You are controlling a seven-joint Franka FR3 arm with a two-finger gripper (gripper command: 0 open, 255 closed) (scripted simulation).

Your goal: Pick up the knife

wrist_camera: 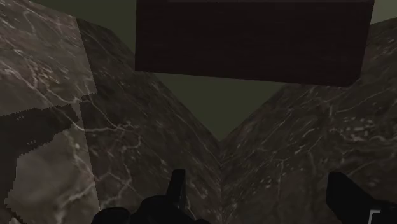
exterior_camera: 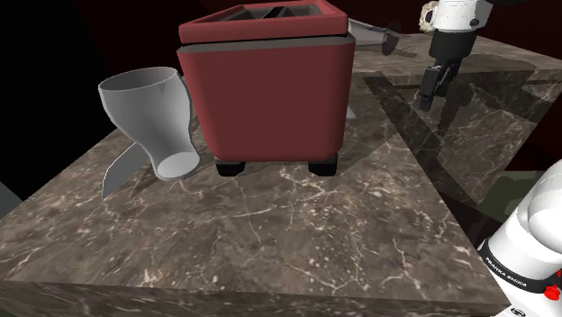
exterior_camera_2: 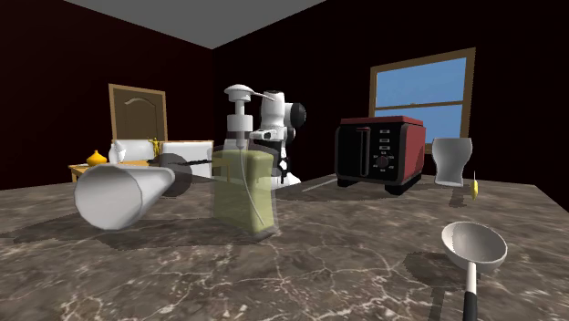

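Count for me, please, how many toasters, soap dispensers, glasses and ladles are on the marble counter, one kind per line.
Toaster: 1
Soap dispenser: 1
Glasses: 2, an upright glass and a glass on its side
Ladle: 1
Total: 5

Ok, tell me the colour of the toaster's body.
Dark red. The toaster shows best in the shoulder view.
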